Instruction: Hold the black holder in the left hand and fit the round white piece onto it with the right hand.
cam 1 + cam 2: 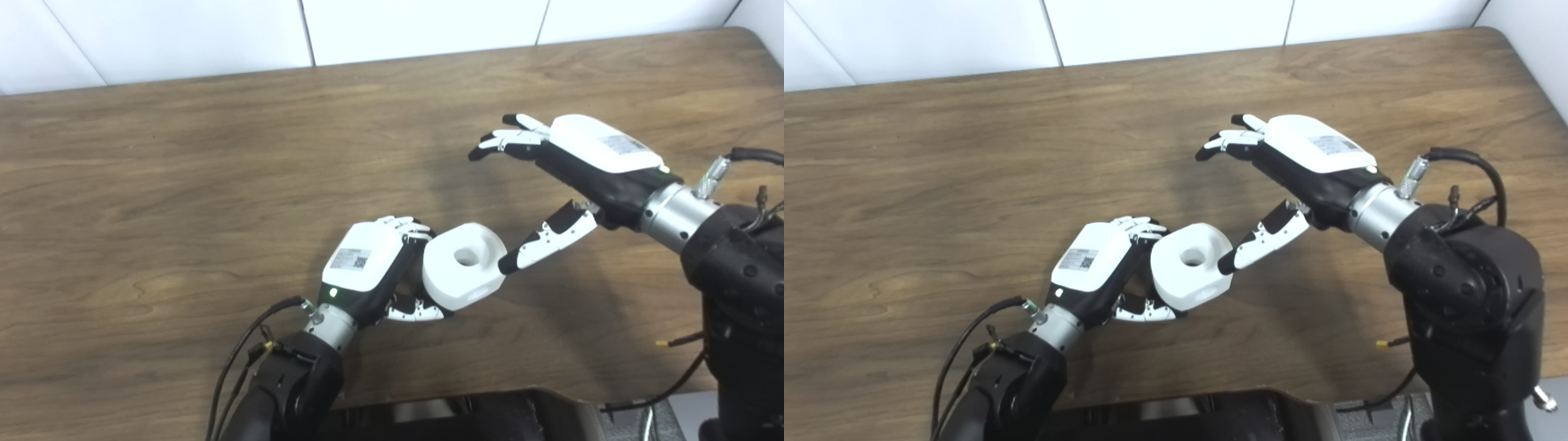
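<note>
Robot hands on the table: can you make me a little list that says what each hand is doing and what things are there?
left hand: shut, its fingers curled around something mostly hidden, with the round white piece right up against them
round white piece: chunky ring with a hole in the middle, tilted, at the left hand's fingers
black holder: cannot be made out; the left hand covers it
right hand: open, holding nothing, thumb tip at the white piece's edge
table: brown wood
</note>
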`<state>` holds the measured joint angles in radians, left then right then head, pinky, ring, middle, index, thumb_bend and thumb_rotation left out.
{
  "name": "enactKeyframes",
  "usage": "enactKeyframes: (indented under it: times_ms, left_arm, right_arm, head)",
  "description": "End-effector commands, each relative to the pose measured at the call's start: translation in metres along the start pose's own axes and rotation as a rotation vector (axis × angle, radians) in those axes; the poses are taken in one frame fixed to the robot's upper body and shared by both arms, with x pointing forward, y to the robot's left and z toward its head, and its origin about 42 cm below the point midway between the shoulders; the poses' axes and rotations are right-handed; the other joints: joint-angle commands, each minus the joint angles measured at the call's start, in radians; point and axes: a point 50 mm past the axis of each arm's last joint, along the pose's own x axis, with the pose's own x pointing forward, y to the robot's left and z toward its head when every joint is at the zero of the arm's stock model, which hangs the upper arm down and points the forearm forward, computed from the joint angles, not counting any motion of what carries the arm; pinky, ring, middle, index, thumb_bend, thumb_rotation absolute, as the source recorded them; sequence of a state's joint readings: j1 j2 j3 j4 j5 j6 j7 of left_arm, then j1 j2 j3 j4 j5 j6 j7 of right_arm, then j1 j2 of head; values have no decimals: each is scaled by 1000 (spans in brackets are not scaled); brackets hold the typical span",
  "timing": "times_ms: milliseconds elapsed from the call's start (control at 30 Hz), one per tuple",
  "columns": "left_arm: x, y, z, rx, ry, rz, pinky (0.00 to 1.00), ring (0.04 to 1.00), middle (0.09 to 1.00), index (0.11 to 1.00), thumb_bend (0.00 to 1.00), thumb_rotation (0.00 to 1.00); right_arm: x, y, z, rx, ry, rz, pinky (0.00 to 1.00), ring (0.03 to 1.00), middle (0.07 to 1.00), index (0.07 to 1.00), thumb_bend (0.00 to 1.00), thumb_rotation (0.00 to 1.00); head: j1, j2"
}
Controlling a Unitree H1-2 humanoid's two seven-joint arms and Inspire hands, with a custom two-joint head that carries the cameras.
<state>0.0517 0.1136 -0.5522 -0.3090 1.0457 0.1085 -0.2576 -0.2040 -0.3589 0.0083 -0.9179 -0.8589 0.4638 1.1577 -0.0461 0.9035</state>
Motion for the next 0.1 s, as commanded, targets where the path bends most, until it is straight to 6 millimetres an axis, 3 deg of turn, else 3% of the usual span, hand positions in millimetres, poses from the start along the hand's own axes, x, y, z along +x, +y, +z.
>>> enactKeyframes:
  times_ms: [0,67]
  left_arm:
    - [-12,-19,-14,9,87,-134,847,852,780,491,522,58]
    - [-13,-14,-13,-12,107,-140,861,857,786,494,522,66]
  right_arm:
    - [-4,-7,6,-29,-15,9,907,1000,910,835,1000,397]
    - [-4,-7,6,-27,-12,7,896,1000,907,833,1000,398]
  head:
    - [0,1]
    - [-1,2]
